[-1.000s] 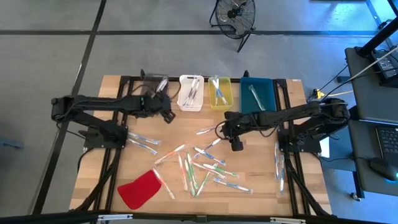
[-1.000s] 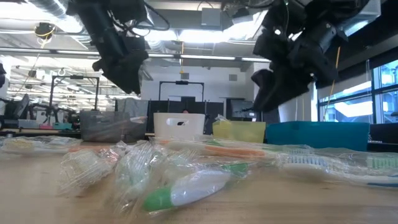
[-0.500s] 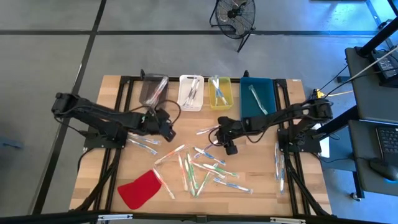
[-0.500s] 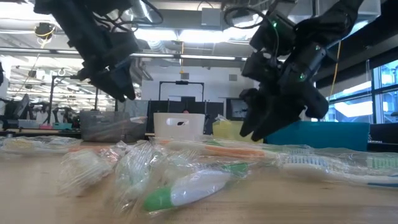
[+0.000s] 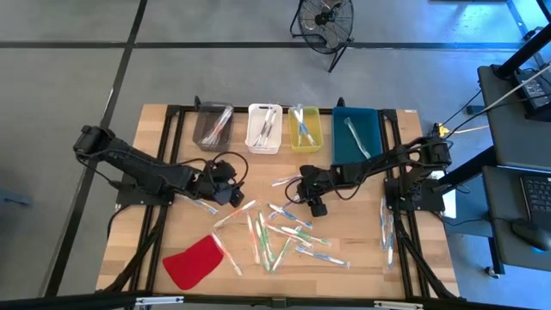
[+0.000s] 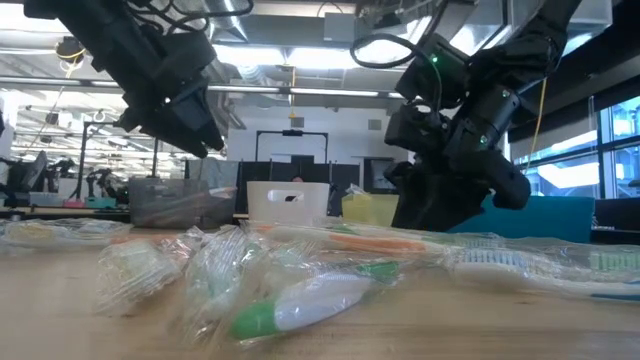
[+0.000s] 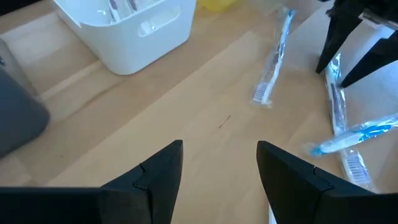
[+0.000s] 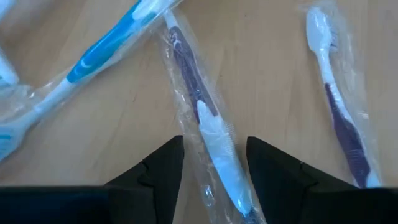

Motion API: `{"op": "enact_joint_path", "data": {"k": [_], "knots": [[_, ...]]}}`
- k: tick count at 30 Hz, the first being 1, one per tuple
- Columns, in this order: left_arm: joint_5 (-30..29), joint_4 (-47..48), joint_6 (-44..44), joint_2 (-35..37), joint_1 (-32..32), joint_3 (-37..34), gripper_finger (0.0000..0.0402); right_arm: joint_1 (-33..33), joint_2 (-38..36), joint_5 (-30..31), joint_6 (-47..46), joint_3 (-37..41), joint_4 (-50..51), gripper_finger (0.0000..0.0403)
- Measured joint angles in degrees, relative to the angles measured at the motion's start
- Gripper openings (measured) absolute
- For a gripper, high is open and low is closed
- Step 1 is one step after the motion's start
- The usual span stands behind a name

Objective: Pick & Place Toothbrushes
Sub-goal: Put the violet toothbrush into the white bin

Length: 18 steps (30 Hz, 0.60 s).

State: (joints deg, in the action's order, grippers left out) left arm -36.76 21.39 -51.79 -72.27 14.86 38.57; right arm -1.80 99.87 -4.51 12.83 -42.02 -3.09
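The right hand (image 8: 211,171) is low over the desk (image 5: 164,232), fingers spread and grasping nothing; a wrapped purple-and-white toothbrush (image 8: 205,130) lies flat between them. A blue toothbrush (image 8: 102,53) and a second purple one (image 8: 339,112) lie to either side. The left hand (image 7: 217,168) is released and empty over bare wood, near the white bin (image 7: 124,31); the nearest toothbrush (image 7: 273,62) lies ahead of it, apart.

Compared with one second ago, the right hand has come down from above the scattered toothbrushes (image 5: 284,232) to desk level, and the left hand has moved from the bins toward the desk centre.

Four bins line the far edge: grey bin (image 5: 211,127), white bin (image 5: 263,129), yellow bin (image 5: 305,129) and teal bin (image 5: 355,133), each containing toothbrushes. A flat red piece (image 5: 194,263) lies at the near edge.
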Motion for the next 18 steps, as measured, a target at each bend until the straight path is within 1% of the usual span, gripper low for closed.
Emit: {"op": "enact_joint_path", "data": {"k": [5, 8, 18], "knots": [[-0.1, -0.2, 0.0, 0.0, 0.4, 0.0, 0.0200, 0.6, 0.8, -0.6, -2.5, -0.2, 1.2, 0.0168], [0.1, -0.2, 0.0, 0.0, 0.5, 0.0, 0.0197, 0.6, 0.6, -0.6, -3.4, -0.2, 1.8, 0.0155], [0.3, -0.2, 0.3, 0.0, 0.5, 0.0, 0.0196, 0.6, 0.3, 0.3, -3.4, -0.2, 3.2, 0.0083]]}}
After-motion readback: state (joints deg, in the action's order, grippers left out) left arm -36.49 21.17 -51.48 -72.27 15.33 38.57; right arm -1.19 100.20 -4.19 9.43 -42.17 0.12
